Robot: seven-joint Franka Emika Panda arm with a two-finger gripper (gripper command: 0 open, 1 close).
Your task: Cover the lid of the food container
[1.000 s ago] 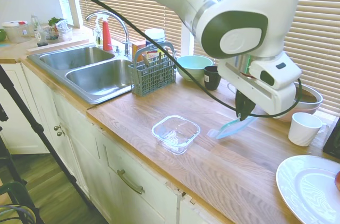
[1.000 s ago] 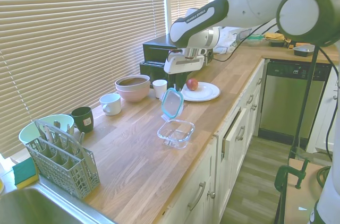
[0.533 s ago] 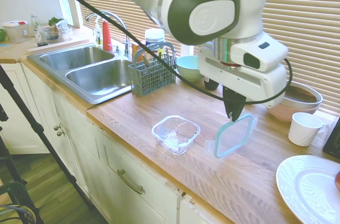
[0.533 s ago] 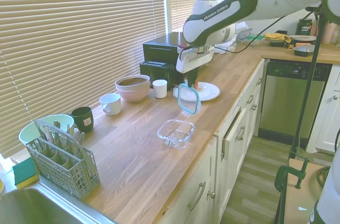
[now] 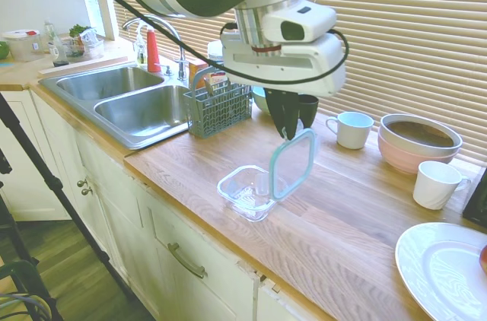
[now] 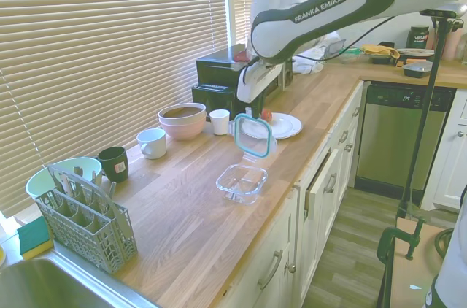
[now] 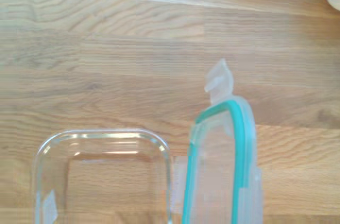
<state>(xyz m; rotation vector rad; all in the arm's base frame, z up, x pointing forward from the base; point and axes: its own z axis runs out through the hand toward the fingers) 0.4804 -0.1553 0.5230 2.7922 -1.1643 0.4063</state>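
Observation:
The lid (image 5: 293, 163), clear with a teal rim, hangs on edge from my gripper (image 5: 286, 132), which is shut on its top rim. It hovers just above the right side of the food container (image 5: 251, 192), a small clear glass dish on the wooden counter (image 5: 365, 214). From the other side the lid (image 6: 253, 135) hangs above and slightly behind the food container (image 6: 241, 182), with my gripper (image 6: 249, 112) above it. In the wrist view the lid (image 7: 223, 160) stands edge-on beside the empty food container (image 7: 101, 176).
A grey cutlery basket (image 5: 218, 104), teal bowl (image 5: 266, 93), dark cup (image 5: 307, 108) and white cup (image 5: 352, 128) line the back. A pink bowl (image 5: 421, 141), another white cup (image 5: 435, 183) and a white plate (image 5: 445, 268) sit right. The sink (image 5: 129, 100) lies left.
My arm has carried the lid leftward along the counter, from well right of the food container to just over its right side. The food container has not moved.

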